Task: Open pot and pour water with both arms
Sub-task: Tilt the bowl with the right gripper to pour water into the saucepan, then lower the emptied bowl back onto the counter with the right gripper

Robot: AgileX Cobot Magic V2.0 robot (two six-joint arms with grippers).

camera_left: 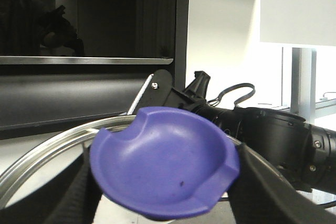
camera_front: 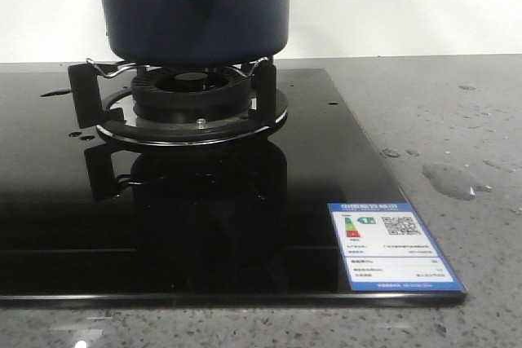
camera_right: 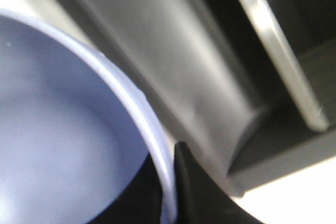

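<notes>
Grey speckled counter, wet | black glass hob | pot on burner | claw states unclear

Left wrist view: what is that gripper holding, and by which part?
The left gripper appears to hold a glass lid by its blue dished knob, fingers either side.

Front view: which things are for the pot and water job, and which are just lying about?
For the job:
- pot, sitting on the burner
- lid, held in the left gripper
- bowl, its rim held in the right gripper

Just lying about:
- sticker on the black stove top
- puddle on the counter
</notes>
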